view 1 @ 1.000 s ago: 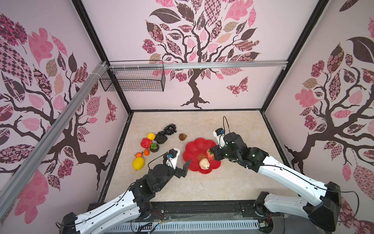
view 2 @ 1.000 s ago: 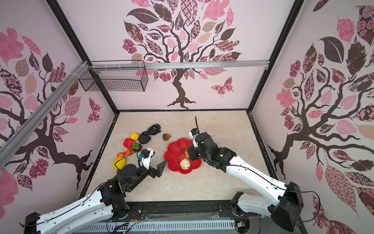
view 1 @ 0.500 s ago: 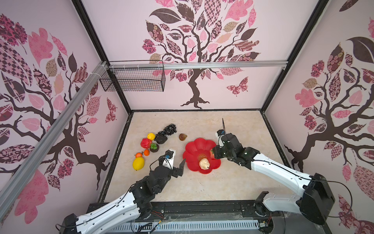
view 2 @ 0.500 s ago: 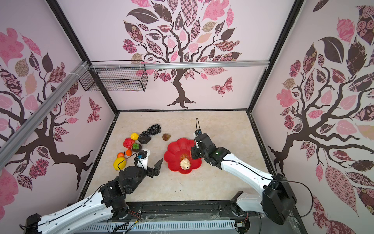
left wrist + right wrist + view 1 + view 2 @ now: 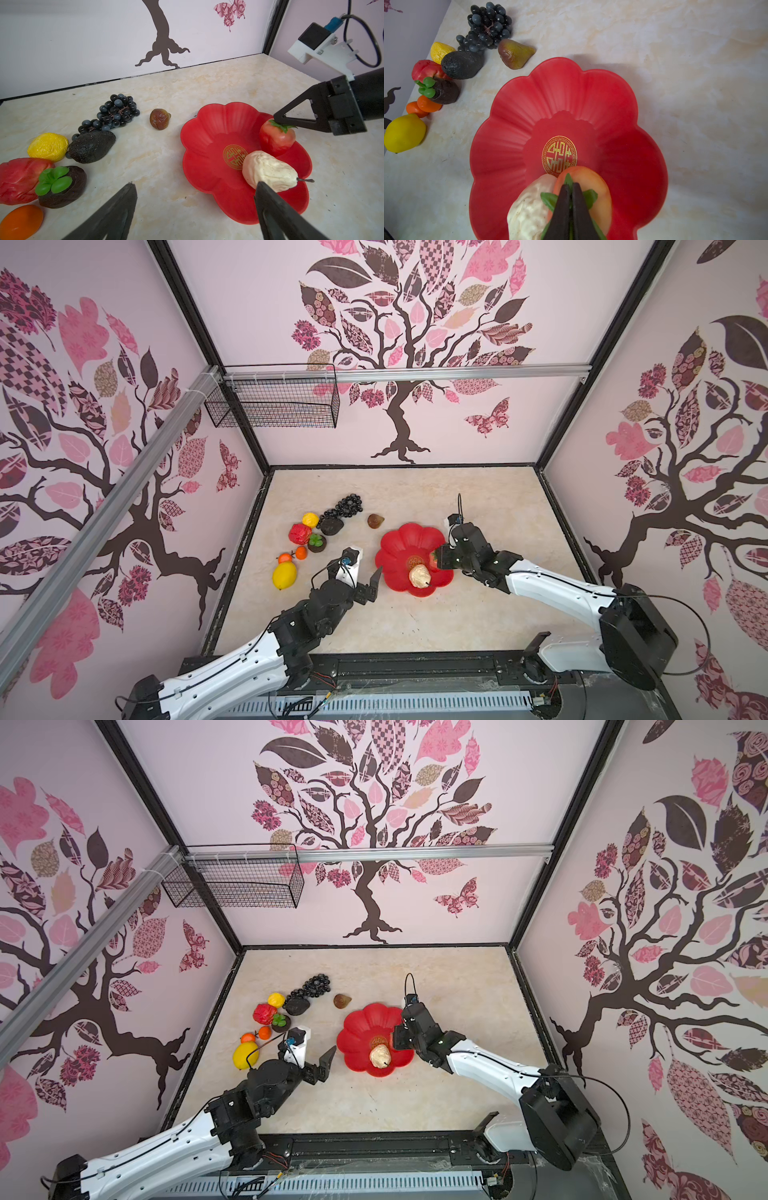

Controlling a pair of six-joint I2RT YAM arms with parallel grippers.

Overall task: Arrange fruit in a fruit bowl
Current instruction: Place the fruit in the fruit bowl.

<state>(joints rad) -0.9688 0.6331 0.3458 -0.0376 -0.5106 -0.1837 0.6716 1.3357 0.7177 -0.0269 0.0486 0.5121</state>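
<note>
Status: early stage.
- Pear (image 5: pixel 419 576) lies in fruit bowl (image 5: pixel 397 545), 6 o'clock of emblem (image 5: pixel 413 561).
- Right gripper (image 5: pixel 571 185) pinched on tomato (image 5: pixel 276 139) leaves, bowl's 3 o'clock. Your release not yet done.
- Left gripper (image 5: pixel 194 184) spread wide, empty.
- Grape bunch (image 5: pixel 347 506), fig (image 5: pixel 375 521), large lemon (image 5: pixel 284 575) and more wait on table (image 5: pixel 457 497), bowl's 9–11 o'clock.

Glossy white arm shells (image 5: pixel 557 589) join matte black joint housings (image 5: pixel 636 649); thin black cables (image 5: pixel 375 42) loop alongside. The right gripper (image 5: pixel 572 185) has tapered black fingers (image 5: pixel 562 207); upper right in the left wrist view, its screwed white bracket (image 5: pixel 324 52) carries a blue plug (image 5: pixel 333 21).

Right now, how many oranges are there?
2. One orange sits by the big lemon; the second orange is beside it, near the dark leafy fruit. None seems hidden.
</note>
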